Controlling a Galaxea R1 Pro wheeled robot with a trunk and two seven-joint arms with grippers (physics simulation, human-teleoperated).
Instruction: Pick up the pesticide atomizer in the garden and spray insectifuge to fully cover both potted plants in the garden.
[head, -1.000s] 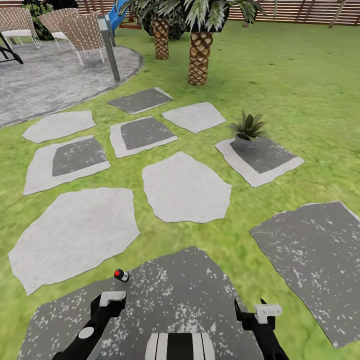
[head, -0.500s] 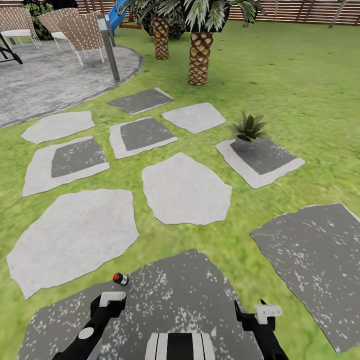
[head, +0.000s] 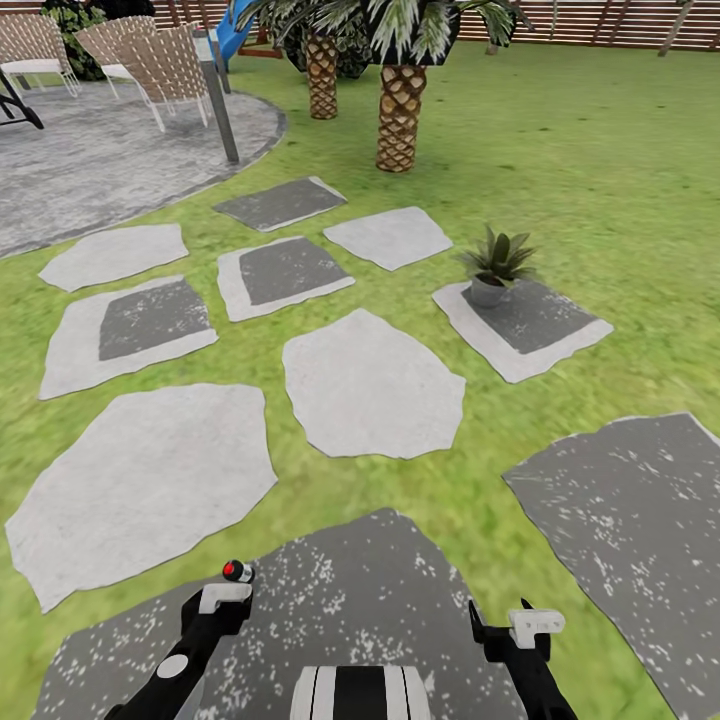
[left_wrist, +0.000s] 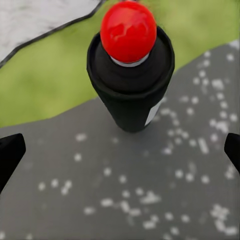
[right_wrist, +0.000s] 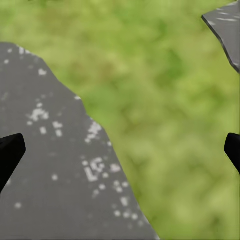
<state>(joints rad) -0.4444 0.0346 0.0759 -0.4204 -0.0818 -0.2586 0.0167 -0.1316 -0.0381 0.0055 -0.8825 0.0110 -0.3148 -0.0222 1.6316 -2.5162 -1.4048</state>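
My left tool (left_wrist: 120, 150) is wide apart, lined up on the sprayer (left_wrist: 130, 75) to grab it; right tool (right_wrist: 120, 150) apart too.

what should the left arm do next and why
Probably ease the left gripper forward around the pesticide atomizer: the bottle stands upright on the dark stepping stone just ahead, centred between the open fingertips, not yet between them.

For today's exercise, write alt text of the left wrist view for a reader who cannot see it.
A small black spray bottle with a round red cap stands upright on a dark speckled stepping stone, near its edge, with grass behind. The tips of the open left gripper frame the view; the bottle stands beyond them, not between them.
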